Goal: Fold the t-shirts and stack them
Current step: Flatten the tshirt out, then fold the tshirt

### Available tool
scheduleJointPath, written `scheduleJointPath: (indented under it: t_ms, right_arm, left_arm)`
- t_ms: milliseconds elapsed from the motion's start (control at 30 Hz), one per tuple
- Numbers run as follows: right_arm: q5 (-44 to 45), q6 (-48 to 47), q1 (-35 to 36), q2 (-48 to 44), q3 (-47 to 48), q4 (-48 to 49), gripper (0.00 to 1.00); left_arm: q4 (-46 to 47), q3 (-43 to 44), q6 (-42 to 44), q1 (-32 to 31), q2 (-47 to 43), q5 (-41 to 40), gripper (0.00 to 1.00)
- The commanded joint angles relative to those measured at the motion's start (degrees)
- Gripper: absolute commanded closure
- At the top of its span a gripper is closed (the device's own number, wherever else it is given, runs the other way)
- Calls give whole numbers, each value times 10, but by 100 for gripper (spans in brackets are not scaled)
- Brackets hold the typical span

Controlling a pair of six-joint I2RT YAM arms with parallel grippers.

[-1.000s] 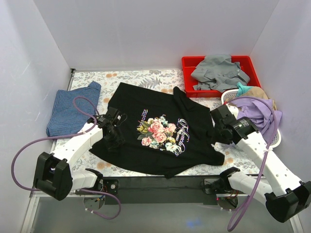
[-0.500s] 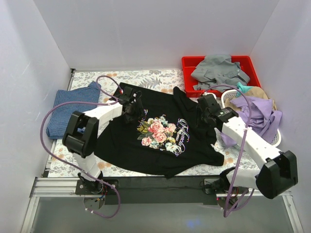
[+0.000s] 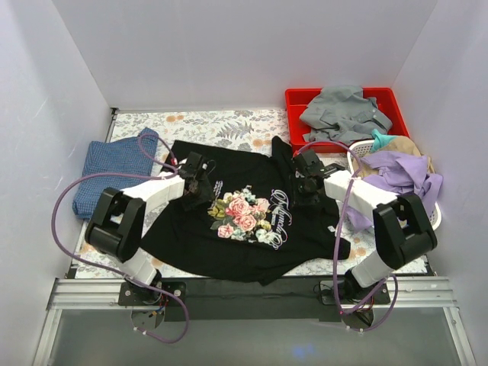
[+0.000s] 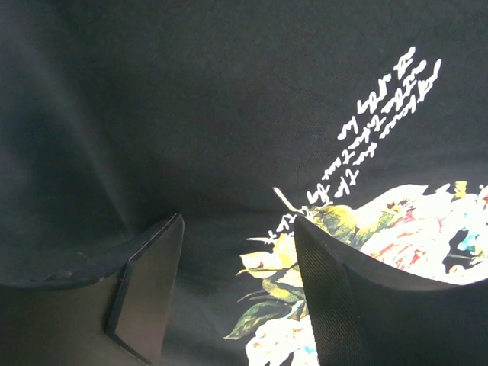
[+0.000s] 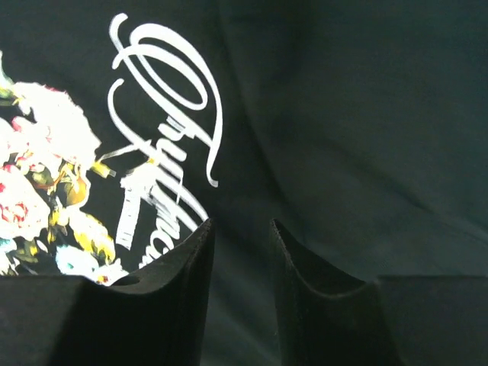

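Black tee [image 3: 194, 236] lies under L hand [image 3: 201, 189] & R hand [image 3: 306, 187].

The bottom edge cuts off the left gripper [image 4: 238, 221] and the right gripper [image 5: 242, 223] alike, so only their finger ends show. On the black t-shirt [image 3: 191, 236] the small script [image 4: 381, 114] is too fine to read, and the large script [image 5: 164, 114] runs behind a finger. The rose print [image 4: 412, 229] is washed out — and clipped at the right edge. From above, contact with the cloth cannot be told.
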Motion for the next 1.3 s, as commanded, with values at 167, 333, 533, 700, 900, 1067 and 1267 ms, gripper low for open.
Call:
scheduleJointPath:
  t_ms: [167, 333, 533, 700, 900, 1067, 1267]
  right_arm:
    - [-66, -39, -2, 104, 27, 39, 60]
    - [-58, -78, -2, 178, 70, 19, 62]
    - [-98, -116, 2, 158, 90, 0, 65]
    - [-42, -121, 3, 37, 105, -39, 60]
    - [67, -128, 2, -56, 156, -42, 49]
    - [120, -122, -24, 1, 189, -11, 48]
    - [111, -119, -70, 112, 247, 23, 48]
  left_arm:
    - [-145, -118, -105, 0, -111, 12, 42]
    - [-176, -184, -151, -9, -210, 58, 44]
    - [-190, -156, -149, -13, -264, 29, 45]
    - [-181, -28, -96, -12, -183, -47, 40]
    - [-151, 105, -18, 22, -55, -181, 29]
    - [-78, 167, 28, 107, 38, -114, 25]
    - [-70, 228, 57, 166, 108, -120, 25]
